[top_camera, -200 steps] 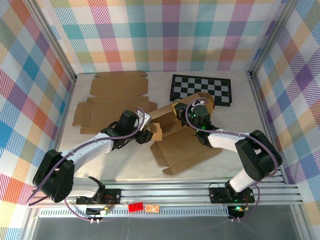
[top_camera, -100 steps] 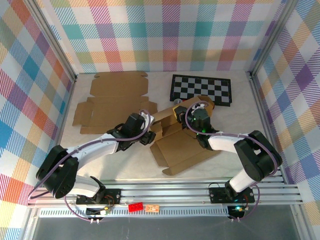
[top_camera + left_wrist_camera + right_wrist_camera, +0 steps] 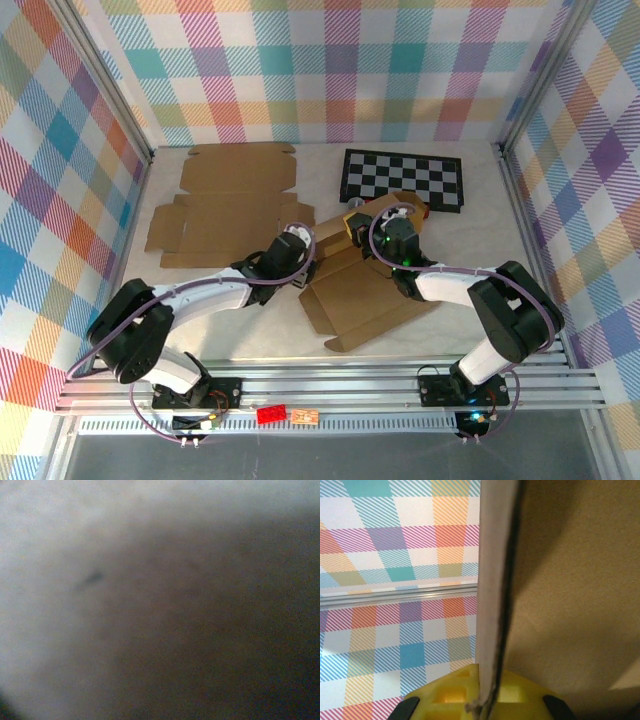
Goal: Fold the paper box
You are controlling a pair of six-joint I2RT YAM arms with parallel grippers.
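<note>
The paper box (image 3: 372,292) is a brown cardboard blank lying partly unfolded at the table's middle. One flap (image 3: 385,212) stands raised at its far side. My right gripper (image 3: 358,222), with yellow fingers, is shut on that flap. In the right wrist view the flap's edge (image 3: 495,605) runs upward out of the right gripper (image 3: 485,702), whose jaws are pressed on it. My left gripper (image 3: 300,252) is against the box's left edge, its fingers hidden. The left wrist view is a brown blur of cardboard (image 3: 210,630) very close to the lens.
One flat cardboard blank lies at the back left. A black-and-white checkerboard (image 3: 403,178) sits at the back right, just behind the raised flap. Aluminium rails (image 3: 330,385) and plaid walls border the table.
My left gripper has moved right, up against the box's left edge, and the small flap there has been pushed inward. The right gripper has kept its grip and barely moved.
</note>
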